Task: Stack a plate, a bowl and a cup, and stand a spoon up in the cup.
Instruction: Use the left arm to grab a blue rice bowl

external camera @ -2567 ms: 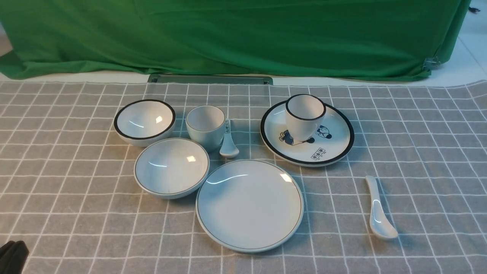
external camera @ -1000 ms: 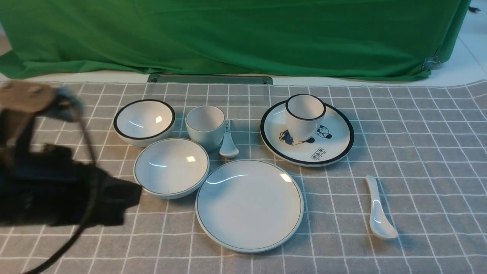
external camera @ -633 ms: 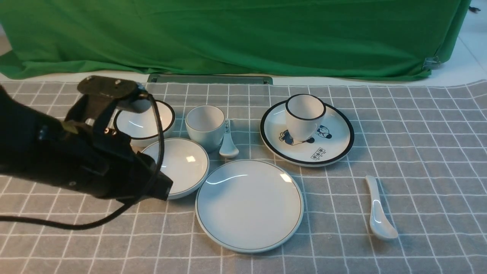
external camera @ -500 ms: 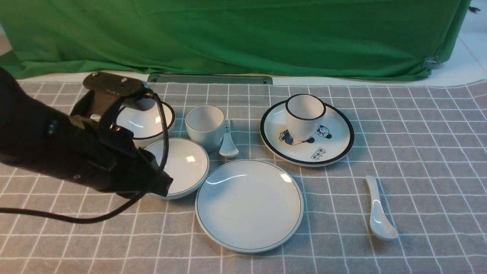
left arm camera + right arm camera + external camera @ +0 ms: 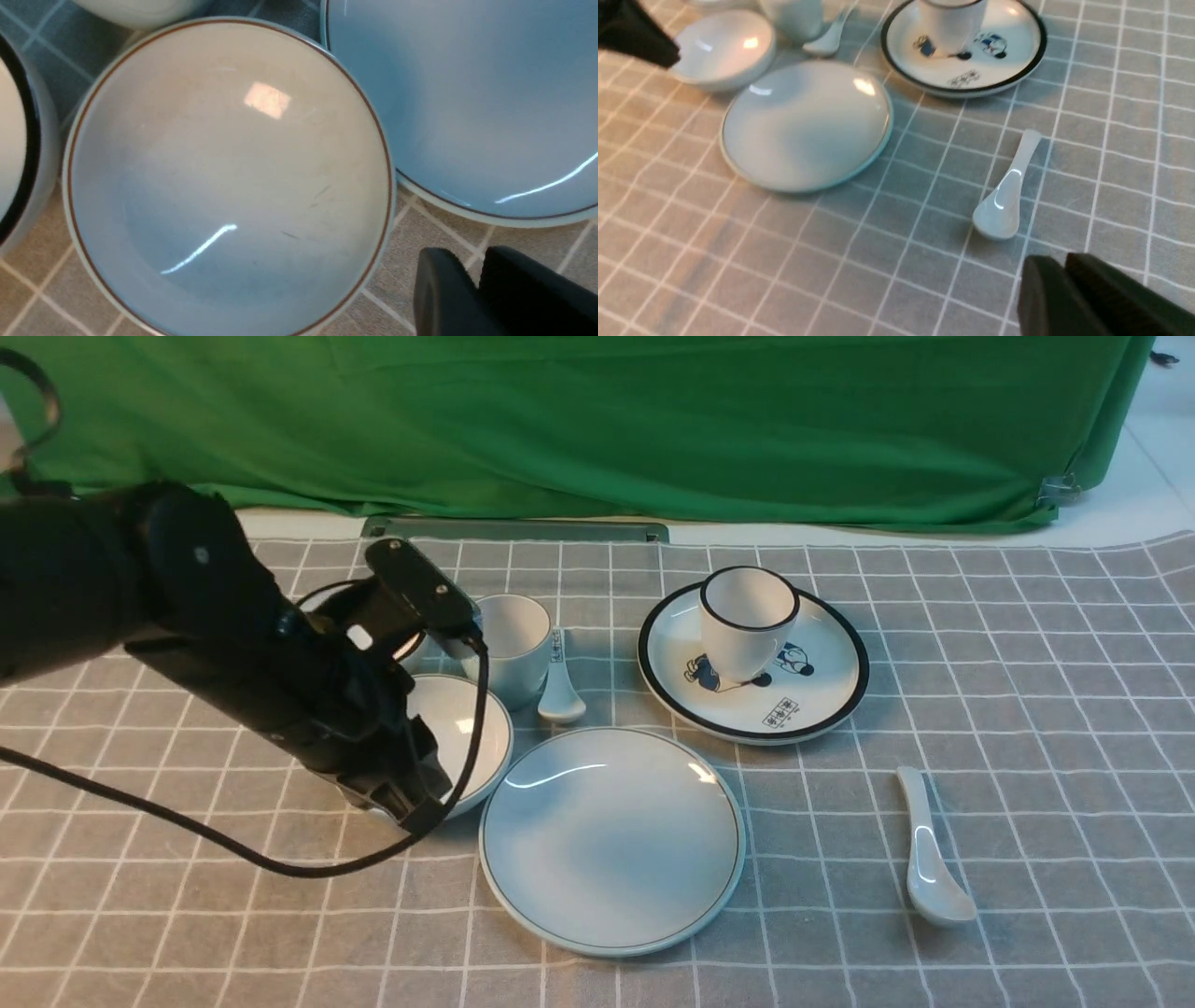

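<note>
The plate (image 5: 611,840) lies at the front centre of the cloth. The bowl (image 5: 471,728) stands just left of it, half hidden by my left arm. The cup (image 5: 512,644) stands behind the bowl. The spoon (image 5: 924,854) lies flat at the right. My left gripper (image 5: 414,810) is shut and empty, above the bowl's near rim. In the left wrist view the left gripper (image 5: 467,256) hangs over bare cloth between the bowl (image 5: 229,177) and the plate (image 5: 467,102). My right gripper (image 5: 1059,259) is shut and empty, above the cloth near the spoon (image 5: 1008,196).
A black-rimmed bowl (image 5: 14,140) stands by the pale bowl, mostly behind my left arm. A black-rimmed cup (image 5: 747,616) stands on a cartoon plate (image 5: 812,700) at the back right. A marked spoon (image 5: 560,691) leans beside the cup. Green cloth (image 5: 597,429) hangs behind.
My left arm has come in from the left edge and swung right, over the bowl's near side. The dishes and spoons have not moved.
</note>
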{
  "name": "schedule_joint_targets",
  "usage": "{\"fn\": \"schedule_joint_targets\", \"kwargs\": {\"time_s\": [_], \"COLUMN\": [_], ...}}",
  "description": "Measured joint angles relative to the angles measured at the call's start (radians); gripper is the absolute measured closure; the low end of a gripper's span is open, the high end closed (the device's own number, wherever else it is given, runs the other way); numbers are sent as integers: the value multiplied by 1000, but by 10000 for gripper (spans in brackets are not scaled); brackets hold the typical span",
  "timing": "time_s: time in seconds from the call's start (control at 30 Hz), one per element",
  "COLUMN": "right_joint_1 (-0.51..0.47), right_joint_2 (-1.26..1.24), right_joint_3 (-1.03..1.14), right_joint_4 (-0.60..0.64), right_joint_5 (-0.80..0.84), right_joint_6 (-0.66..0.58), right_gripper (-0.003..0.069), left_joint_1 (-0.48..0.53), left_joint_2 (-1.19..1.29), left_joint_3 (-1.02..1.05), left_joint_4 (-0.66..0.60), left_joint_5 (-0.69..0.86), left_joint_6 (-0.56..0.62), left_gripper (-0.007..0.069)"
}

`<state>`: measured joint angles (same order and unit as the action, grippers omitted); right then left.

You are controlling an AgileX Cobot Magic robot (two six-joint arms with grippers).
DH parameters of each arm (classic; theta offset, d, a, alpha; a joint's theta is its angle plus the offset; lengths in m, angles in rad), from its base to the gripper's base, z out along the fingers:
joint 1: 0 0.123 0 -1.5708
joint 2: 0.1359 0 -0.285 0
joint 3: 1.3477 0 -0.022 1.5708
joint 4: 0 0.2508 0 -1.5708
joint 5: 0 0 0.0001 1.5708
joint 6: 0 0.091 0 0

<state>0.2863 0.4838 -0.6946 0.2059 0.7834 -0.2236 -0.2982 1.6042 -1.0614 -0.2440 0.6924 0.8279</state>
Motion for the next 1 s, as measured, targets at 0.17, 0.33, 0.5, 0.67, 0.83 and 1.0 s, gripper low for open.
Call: {"fn": "schedule_joint_targets", "kwargs": {"time_s": [0.17,0.33,0.5,0.67,0.83,1.0], "right_joint_1": [18,18,18,18,18,18], "right_joint_2": [52,53,53,53,53,53], "right_joint_3": [-20,-19,-18,-18,-18,-18], "right_joint_4": [-9,-11,-11,-11,-11,-11], "right_joint_5": [11,8,9,9,9,9], "right_joint_6": [-41,-51,-52,-45,-45,-45], "right_gripper": [570,570,568,561,553,550], "left_joint_1": [0,0,0,0,0,-3], "left_joint_2": [36,77,146,205,208,193], "left_joint_3": [0,0,0,0,-4,-19], "left_joint_4": [40,35,37,40,38,39], "left_joint_5": [-22,-62,-98,-118,-123,-106], "left_joint_6": [129,269,340,356,366,374], "left_gripper": [277,183,188,281,458,555]}}
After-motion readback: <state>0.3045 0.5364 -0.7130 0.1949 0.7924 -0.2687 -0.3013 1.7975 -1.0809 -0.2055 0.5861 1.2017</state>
